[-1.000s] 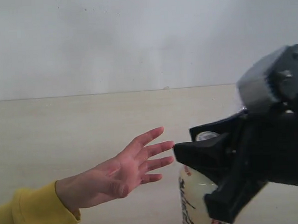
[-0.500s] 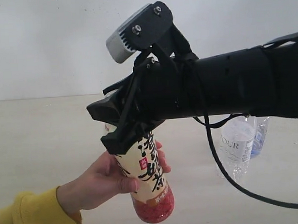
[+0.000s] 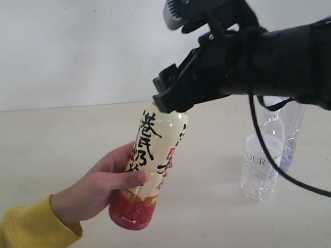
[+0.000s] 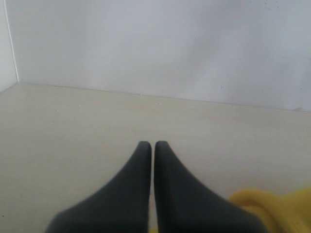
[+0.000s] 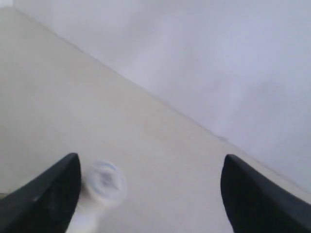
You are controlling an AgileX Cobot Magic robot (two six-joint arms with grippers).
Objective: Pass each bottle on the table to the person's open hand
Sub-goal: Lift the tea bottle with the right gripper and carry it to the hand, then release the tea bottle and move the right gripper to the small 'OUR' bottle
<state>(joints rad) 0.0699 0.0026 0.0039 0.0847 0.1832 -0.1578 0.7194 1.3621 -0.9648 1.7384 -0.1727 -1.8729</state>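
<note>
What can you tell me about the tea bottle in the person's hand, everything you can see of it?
The tea bottle looks plastic, pale yellow with black Chinese characters and a red base. It leans with its top toward the right gripper, whose fingers stand wide apart around the blurred pale cap; whether they touch it is unclear. The person's hand wraps its lower half, thumb across the front.

The right gripper has let go of the tea bottle, spread its jaws and drawn back toward the upper right. The hand, empty a second ago, now grips the tilted bottle alone.
</note>
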